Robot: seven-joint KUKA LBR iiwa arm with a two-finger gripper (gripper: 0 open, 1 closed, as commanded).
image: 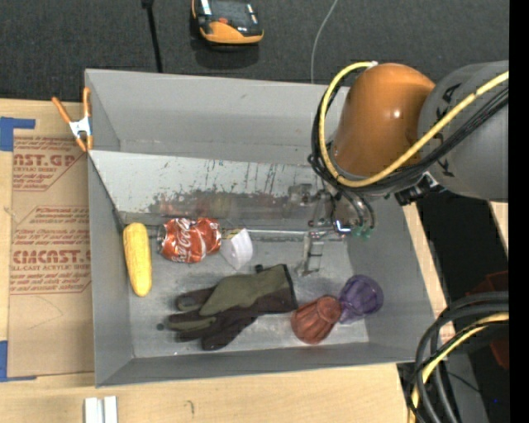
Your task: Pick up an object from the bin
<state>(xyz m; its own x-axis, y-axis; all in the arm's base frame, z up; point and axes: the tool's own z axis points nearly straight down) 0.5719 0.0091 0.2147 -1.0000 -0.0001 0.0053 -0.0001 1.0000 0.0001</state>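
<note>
Bin floor (382, 248): end effector (312, 264) nr glove (240, 301)

Left in the bin (207, 107) lies a yellow corn cob (137, 259), with a crushed red can (189, 240) just right of it. An orange-and-black device (227, 21) sits beyond the far wall.

Diffuse overhead light, bin (207, 116) brightly lit, soft sheen on the orange cover (384, 116), faint shadows beside the glove (240, 301), dark surroundings above.

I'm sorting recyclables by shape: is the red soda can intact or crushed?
Crushed. The red soda can lies beside the yellow corn cob, its body crumpled and dented rather than a smooth cylinder.
</note>
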